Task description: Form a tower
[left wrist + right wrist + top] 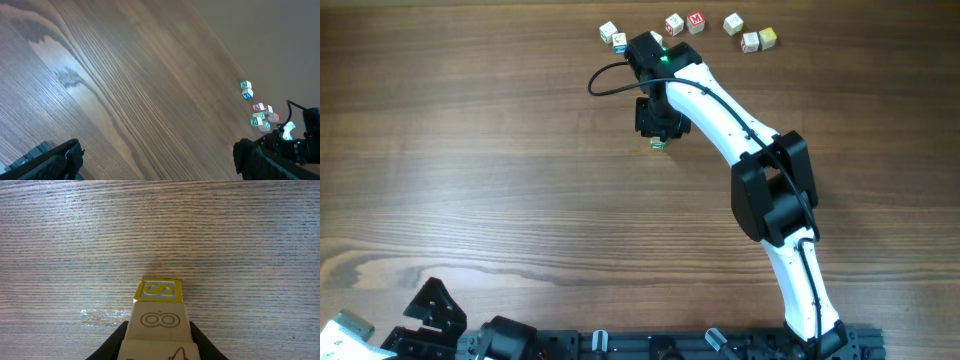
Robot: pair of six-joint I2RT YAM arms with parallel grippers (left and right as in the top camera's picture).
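The tower (159,321) shows in the right wrist view as a short column of wooden cubes. A yellow-edged cube with an S (158,290) sits at its far end against the table. A pale cube marked with an 8 comes after it, and another pale cube lies nearest the camera. My right gripper (157,327) is shut on the column, one black finger on each side of the pale cubes. From overhead the right gripper (658,128) points down at the table's upper middle, with a bit of the tower (658,144) showing under it. My left gripper (157,156) is open and holds nothing.
Several loose letter cubes (696,21) lie in a row along the far edge, behind the right arm (740,130). The same cubes (260,116) show small in the left wrist view. The left arm (430,315) rests at the near left corner.
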